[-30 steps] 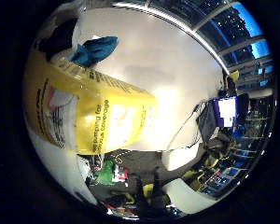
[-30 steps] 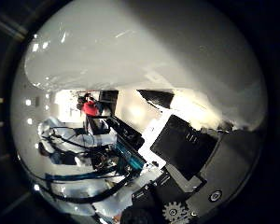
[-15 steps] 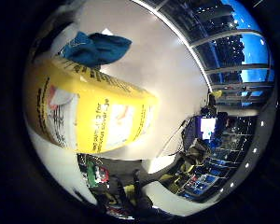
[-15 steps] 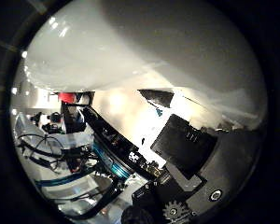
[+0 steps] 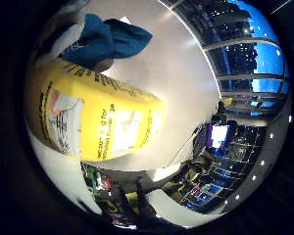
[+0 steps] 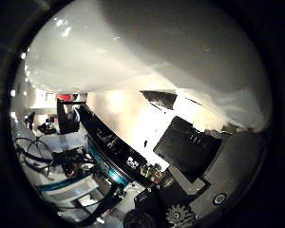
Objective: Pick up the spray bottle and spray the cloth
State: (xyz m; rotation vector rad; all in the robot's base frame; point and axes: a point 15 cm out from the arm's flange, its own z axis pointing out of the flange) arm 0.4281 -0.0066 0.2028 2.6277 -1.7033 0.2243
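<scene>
The little-finger-side palm view is filled largely by the spray bottle [image 5: 95,122], a yellow body with a printed label, lying very close against the palm. Just past the bottle's far end, a teal cloth [image 5: 105,39] lies bunched on the pale table [image 5: 176,93], with a white part showing at the bottle's end next to the cloth. Beyond the table's edge this view takes in a dim room with a lit screen [image 5: 218,134] and tall windows [image 5: 250,54].

The thumb-side palm view shows none of the yellow label or the cloth. Here a broad white curved surface [image 6: 147,52] covers most of the picture, so near the palm that I cannot tell exactly what it is. Below that surface, parts of the hand [image 6: 190,161] come in: black blocks, a grey piece and a small gear. They sit close under the white surface, but how far the fingers are curled, and whether they wrap the bottle, cannot be told from either view. A person in a red top is farther off in the room.
</scene>
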